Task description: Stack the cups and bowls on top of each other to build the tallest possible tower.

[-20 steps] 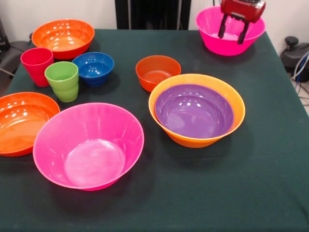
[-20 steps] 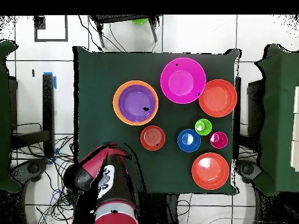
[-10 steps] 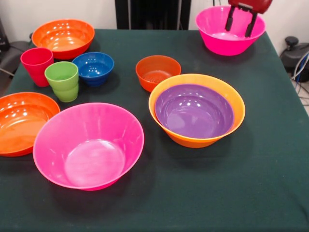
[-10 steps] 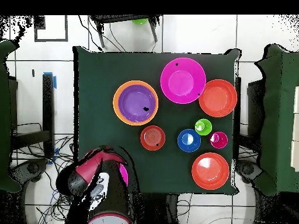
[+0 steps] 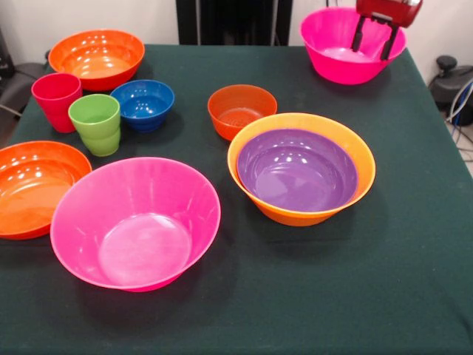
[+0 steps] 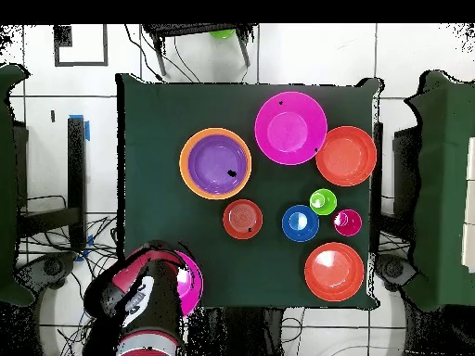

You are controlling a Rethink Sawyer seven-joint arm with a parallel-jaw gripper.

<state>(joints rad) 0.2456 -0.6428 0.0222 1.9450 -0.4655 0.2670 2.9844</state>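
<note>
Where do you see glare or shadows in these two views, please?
Front view: white highlights glint inside the purple bowl and the near pink bowl; soft shadows fall beside the bowls on the green cloth. Overhead view: lighting is flat, with hardly any glare or shadow.

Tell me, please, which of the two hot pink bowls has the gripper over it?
The far-corner hot pink bowl; the gripper hangs at its rim, while the other pink bowl sits alone near the front.

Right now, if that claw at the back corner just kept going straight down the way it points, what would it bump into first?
Most likely the inside of the hot pink bowl at the table's corner. The gripper hangs open over it, fingers pointing down into it. Depth is hard to judge, so it could strike the rim instead.
</note>
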